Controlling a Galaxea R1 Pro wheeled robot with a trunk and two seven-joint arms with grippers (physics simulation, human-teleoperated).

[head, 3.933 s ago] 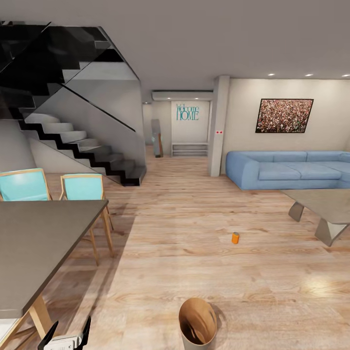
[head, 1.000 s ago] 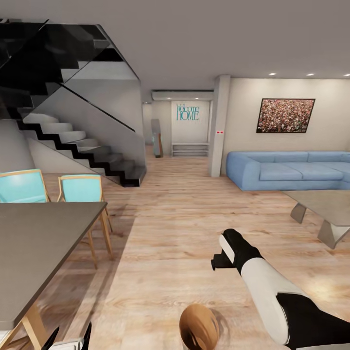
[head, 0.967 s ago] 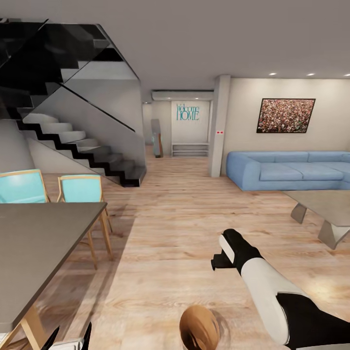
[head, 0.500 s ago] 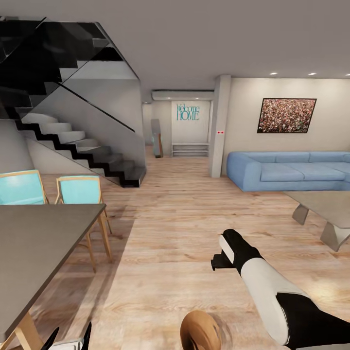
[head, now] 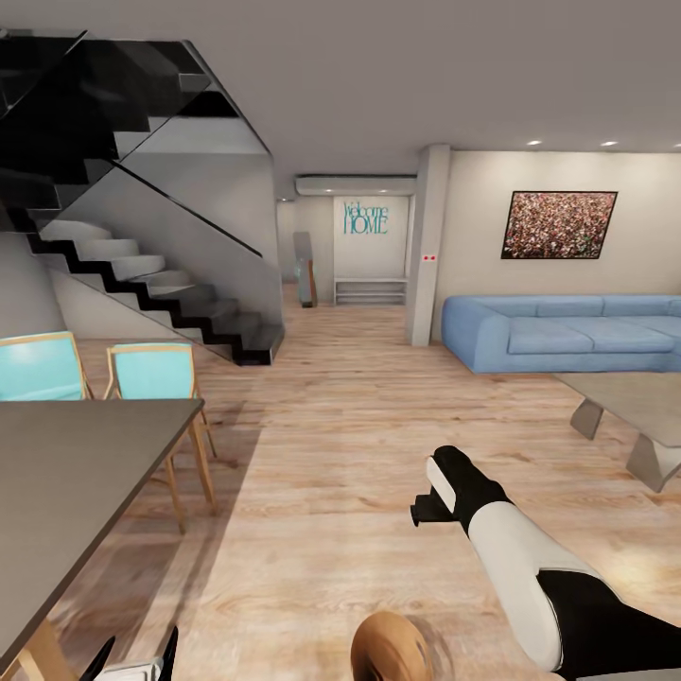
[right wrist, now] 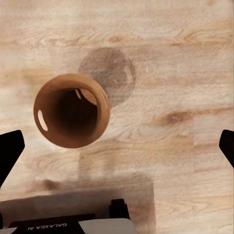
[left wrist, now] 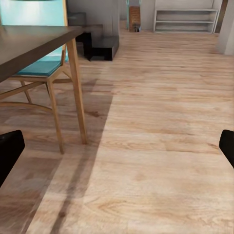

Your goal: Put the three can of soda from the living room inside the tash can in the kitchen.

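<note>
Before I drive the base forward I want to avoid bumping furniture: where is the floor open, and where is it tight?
Open wood floor runs between the dining table and the low table, back toward the stairs and the sofa. It is tight by the chairs and around the bin near the base.

"Welcome HOME" (head: 365, 218) is lettered in teal on the far hallway wall (head: 369, 251). Mirrored "GALAXEA" lettering (right wrist: 45, 225) is printed on the robot's body in the right wrist view.
</note>
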